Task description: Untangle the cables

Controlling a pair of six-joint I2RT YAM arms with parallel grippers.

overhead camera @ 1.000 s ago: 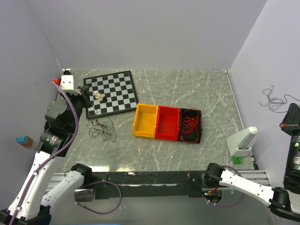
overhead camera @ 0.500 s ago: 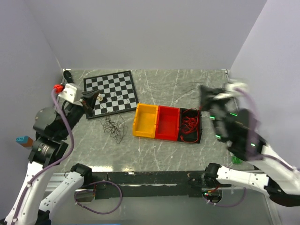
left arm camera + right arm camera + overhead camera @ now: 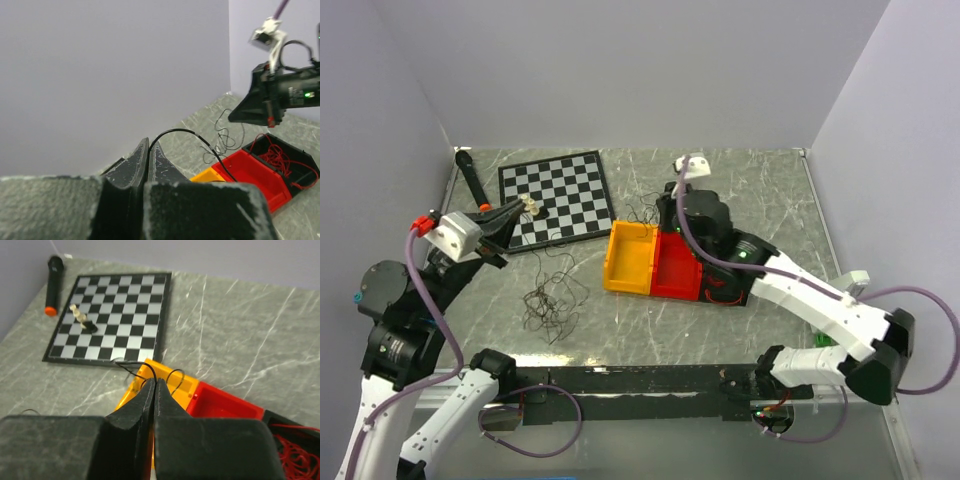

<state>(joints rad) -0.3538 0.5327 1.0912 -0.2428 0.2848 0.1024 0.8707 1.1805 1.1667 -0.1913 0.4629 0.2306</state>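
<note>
Right gripper [image 3: 154, 383] swings above the yellow bin [image 3: 628, 262]; both it and left gripper [image 3: 149, 146] pinch black cables [image 3: 548, 305] trailing left of it.

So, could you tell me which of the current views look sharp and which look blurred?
Top external: evenly lit and sharp, the cables clearly traceable. Left wrist: the left gripper looms soft in the foreground. Right wrist: the right gripper is out of focus up close, the chessboard slightly soft.

The marbled table [image 3: 770, 190] carries a chessboard [image 3: 560, 190], coloured bins [image 3: 611, 258], black cables [image 3: 548, 305], a microphone [image 3: 470, 178].
</note>
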